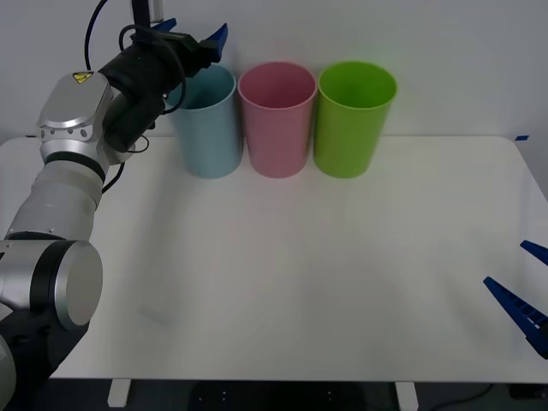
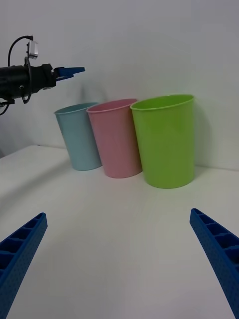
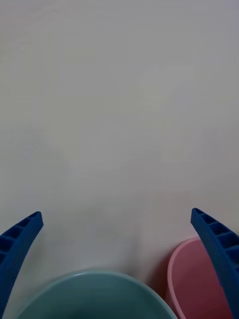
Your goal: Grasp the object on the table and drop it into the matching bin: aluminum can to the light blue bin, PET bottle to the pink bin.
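Observation:
My left gripper (image 1: 195,32) hangs open just above the rim of the light blue bin (image 1: 205,128), with nothing between its fingers. In the left wrist view the left gripper (image 3: 115,214) looks down on the light blue bin's mouth (image 3: 94,294), with the pink bin (image 3: 191,279) beside it. The aluminum can is out of view. The pink bin (image 1: 276,120) stands right of the blue one on the white table (image 1: 300,274). My right gripper (image 1: 505,264) rests open and empty near the table's front right edge.
A lime green bin (image 1: 354,116) stands right of the pink bin, so the three bins form a tight row at the back. The right wrist view shows the same row, with the light blue bin (image 2: 79,139) farthest, under the left gripper (image 2: 69,71).

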`<state>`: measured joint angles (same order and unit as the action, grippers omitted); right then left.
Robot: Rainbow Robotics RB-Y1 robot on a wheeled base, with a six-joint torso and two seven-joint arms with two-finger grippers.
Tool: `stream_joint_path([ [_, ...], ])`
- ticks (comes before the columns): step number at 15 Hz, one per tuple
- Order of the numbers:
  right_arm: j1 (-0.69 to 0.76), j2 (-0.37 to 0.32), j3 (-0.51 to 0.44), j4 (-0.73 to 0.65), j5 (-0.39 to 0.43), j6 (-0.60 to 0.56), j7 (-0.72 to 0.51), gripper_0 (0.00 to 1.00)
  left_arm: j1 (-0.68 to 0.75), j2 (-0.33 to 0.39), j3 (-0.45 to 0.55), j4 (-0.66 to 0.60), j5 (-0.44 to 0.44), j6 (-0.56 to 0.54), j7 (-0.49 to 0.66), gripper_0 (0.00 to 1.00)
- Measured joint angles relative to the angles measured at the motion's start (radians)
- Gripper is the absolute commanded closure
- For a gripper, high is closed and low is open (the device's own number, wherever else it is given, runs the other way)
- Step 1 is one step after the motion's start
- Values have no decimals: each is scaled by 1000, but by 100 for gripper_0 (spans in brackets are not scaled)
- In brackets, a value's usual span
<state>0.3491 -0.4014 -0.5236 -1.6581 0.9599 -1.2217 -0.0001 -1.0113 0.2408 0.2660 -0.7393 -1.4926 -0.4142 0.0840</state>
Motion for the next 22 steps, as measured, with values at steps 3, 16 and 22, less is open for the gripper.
stream_joint_path([
  [3,0,0,0,0,0,0,0,0,5,1,5,0,12,-3,1,0],
  [16,0,0,0,0,0,0,0,0,317,149,-140,-288,397,-147,-16,0],
  [22,0,0,0,0,0,0,0,0,561,253,-148,-521,520,-207,-19,0],
])
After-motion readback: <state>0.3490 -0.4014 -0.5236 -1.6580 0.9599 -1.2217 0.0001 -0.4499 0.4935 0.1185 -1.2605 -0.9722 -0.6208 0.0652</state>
